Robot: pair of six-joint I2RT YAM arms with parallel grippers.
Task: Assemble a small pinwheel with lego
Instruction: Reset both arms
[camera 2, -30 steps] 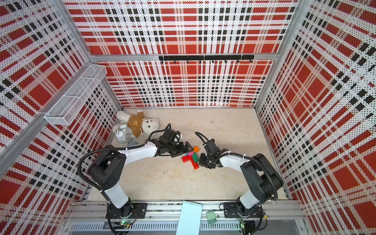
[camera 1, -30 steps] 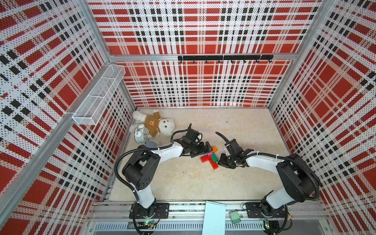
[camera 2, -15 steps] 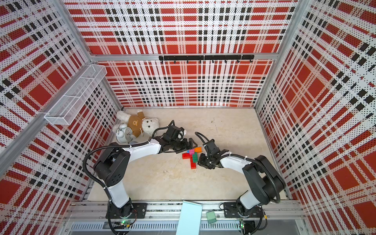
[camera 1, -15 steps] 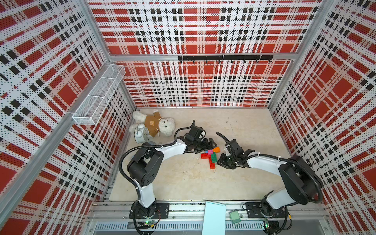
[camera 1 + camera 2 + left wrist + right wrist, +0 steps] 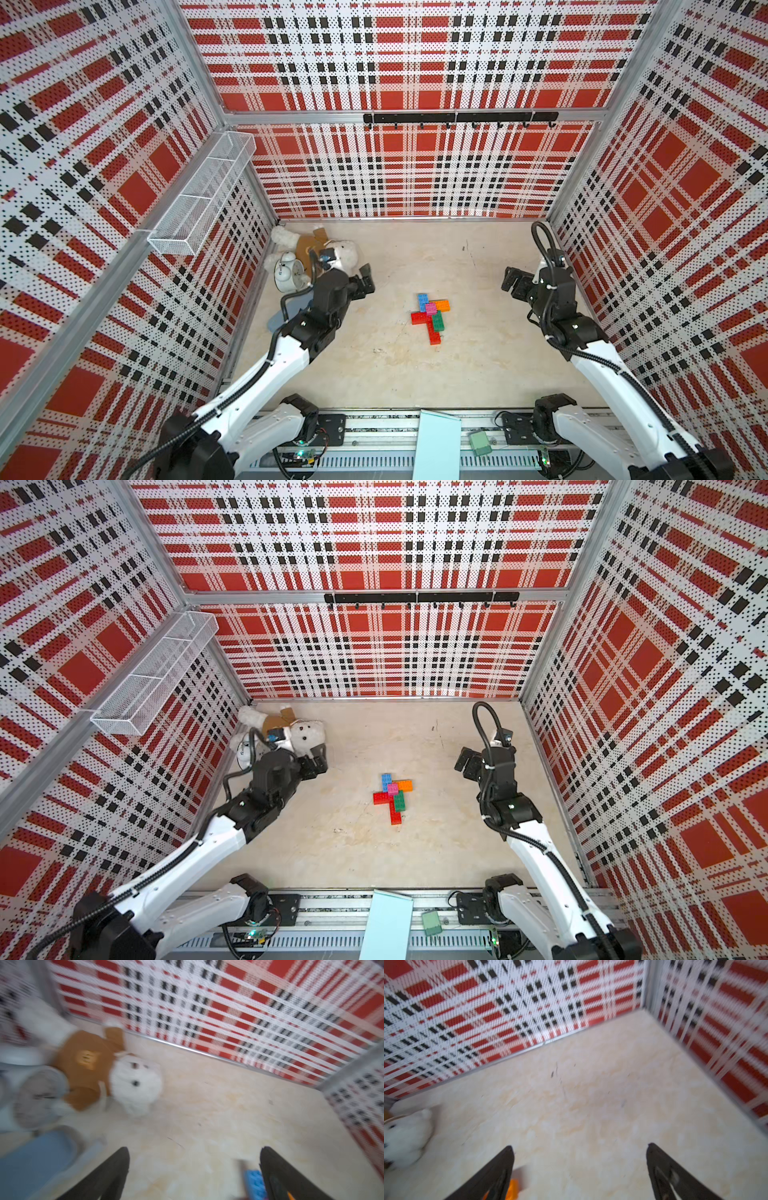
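The lego pinwheel (image 5: 431,316) (image 5: 392,796) lies flat on the beige floor, mid-table in both top views. It is a cross of a blue brick (image 5: 423,300), an orange brick (image 5: 442,306), a green brick (image 5: 437,321) and red bricks (image 5: 419,318), with a pink square (image 5: 431,308) at the centre. A red stem (image 5: 434,334) points toward the front. My left gripper (image 5: 367,279) (image 5: 194,1148) hangs open well to its left, holding nothing. Far off to the pinwheel's right my right gripper (image 5: 513,283) (image 5: 580,1145) is open and empty too. The wrist views are blurred and catch only the blue brick (image 5: 254,1183) and the orange brick (image 5: 513,1187).
A teddy bear (image 5: 328,249) and a white alarm clock (image 5: 286,272) lie at the back left, close behind my left gripper. A wire basket (image 5: 203,199) hangs on the left wall. A hook rail (image 5: 457,117) crosses the back wall. Plaid walls enclose the floor on three sides.
Both arms have drawn back from the pinwheel, left arm to the left, right arm to the right. The right gripper has opened. The pinwheel stays in place.
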